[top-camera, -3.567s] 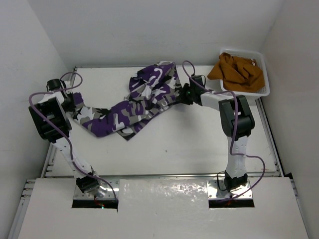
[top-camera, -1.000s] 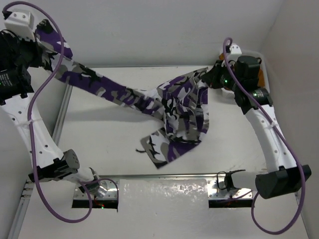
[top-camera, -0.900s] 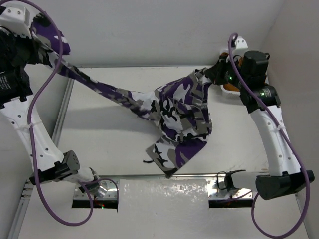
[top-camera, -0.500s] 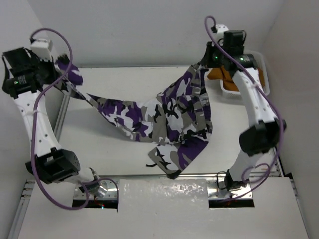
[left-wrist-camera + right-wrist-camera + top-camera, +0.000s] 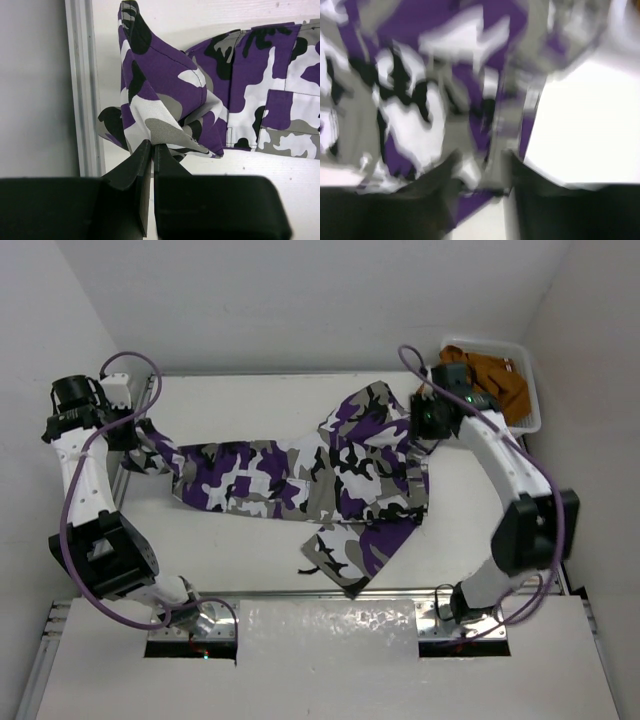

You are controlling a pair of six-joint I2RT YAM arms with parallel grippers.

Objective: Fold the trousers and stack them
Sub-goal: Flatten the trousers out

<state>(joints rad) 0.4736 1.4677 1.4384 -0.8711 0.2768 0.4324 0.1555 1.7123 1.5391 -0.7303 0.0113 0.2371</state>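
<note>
Spreading step: trousers lay across table | L gripper clamped on leg hem | R gripper at waistband, grip unclear (blur) | tip: pull taut, release evenly, straighten skewed leg.

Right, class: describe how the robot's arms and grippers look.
The left arm and right arm have white links, black joint housings and a looping purple cable each. The left gripper has black, wedge-shaped fingers; the right gripper looks dark but blurred.
</note>
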